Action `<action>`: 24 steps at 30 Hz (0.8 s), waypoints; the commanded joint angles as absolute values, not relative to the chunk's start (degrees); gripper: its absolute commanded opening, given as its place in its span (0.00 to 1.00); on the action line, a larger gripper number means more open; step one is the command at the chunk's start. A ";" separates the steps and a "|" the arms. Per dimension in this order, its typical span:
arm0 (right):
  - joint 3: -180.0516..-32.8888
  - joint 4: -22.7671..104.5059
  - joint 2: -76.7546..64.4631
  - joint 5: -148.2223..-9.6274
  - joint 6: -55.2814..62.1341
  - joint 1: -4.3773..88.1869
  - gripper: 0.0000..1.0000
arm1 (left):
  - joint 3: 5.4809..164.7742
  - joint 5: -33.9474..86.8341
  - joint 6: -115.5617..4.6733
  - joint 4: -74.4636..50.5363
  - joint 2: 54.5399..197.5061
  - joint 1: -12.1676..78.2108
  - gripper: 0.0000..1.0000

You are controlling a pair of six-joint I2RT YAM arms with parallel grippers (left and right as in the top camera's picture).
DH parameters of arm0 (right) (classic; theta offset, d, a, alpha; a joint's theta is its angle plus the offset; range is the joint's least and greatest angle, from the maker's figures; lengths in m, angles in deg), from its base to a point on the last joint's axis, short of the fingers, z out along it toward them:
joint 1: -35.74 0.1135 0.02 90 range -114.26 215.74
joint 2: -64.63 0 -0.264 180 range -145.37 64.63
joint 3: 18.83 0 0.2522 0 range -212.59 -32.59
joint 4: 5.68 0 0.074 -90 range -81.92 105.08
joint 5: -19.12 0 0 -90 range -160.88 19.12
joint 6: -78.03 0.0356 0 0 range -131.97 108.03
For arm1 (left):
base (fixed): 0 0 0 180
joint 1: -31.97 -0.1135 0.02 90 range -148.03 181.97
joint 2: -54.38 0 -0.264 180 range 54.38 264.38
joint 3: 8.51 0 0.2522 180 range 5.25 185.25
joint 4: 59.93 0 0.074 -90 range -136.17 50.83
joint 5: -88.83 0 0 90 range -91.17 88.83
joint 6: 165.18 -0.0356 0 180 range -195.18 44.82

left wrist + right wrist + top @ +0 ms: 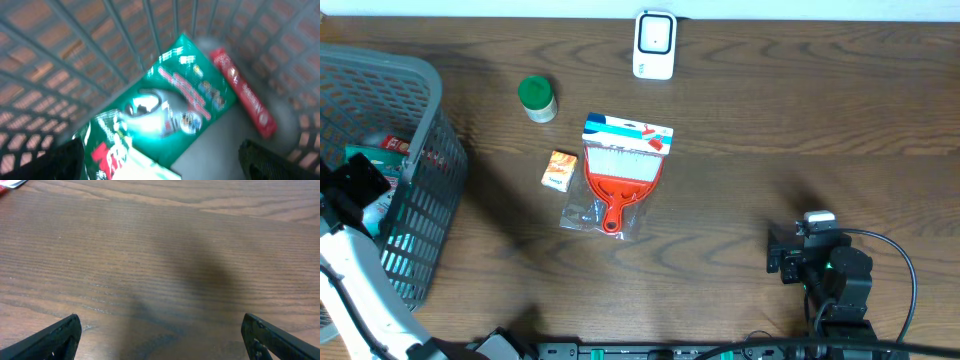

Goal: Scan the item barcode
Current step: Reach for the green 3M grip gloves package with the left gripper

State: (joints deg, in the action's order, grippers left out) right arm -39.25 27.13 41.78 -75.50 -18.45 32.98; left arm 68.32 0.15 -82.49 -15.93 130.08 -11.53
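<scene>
Hovering open-jawed inside the plastic mesh basket, left gripper is facing a glossy green pack, long axis running diagonally; right gripper is gaping over woodgrain table.

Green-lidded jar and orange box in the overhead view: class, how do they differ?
The green-lidded jar is round and stands apart; the orange box is rectangular and lies beside the packaged red dustpan. The jar's top is green, the box's orange. Both are small and rest on the table.
</scene>
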 commanded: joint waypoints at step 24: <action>-39.16 25.23 41.84 -75.46 -17.53 32.82 0.99 | 68.12 -10.25 -91.26 5.23 133.42 -11.73 0.98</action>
